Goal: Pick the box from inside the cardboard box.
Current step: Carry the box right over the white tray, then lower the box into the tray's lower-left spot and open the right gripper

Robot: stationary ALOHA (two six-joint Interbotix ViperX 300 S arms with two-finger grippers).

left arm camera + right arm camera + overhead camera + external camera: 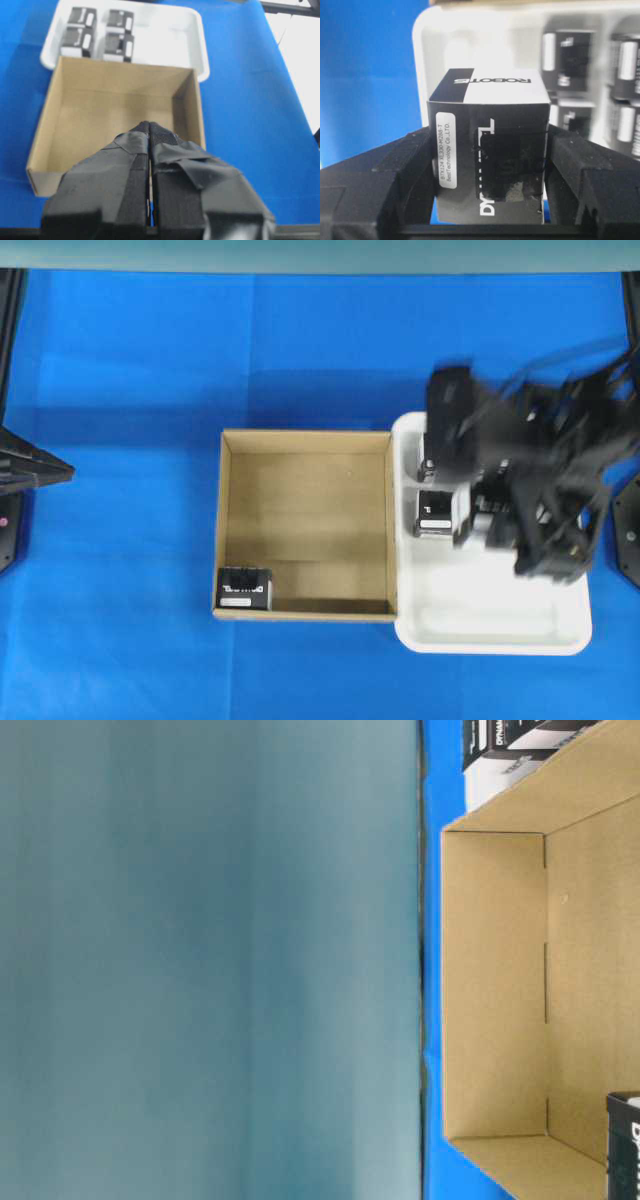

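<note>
My right gripper (487, 150) has its jaws clamped on a black Dynamixel box (487, 145) above the white tray (490, 635), left gripper (150, 185) parked with jaws closed.

R hand (487, 165) clamped on a box (490, 150), fingers either side; L hand (150, 131) fingers pressed together.

You look straight down on the cardboard box (305, 525) and white tray (495, 625), your table-level view sits sideways, close against the carton's wall, your left wrist view shares both from farther off, your right wrist view crowds the tray.
</note>
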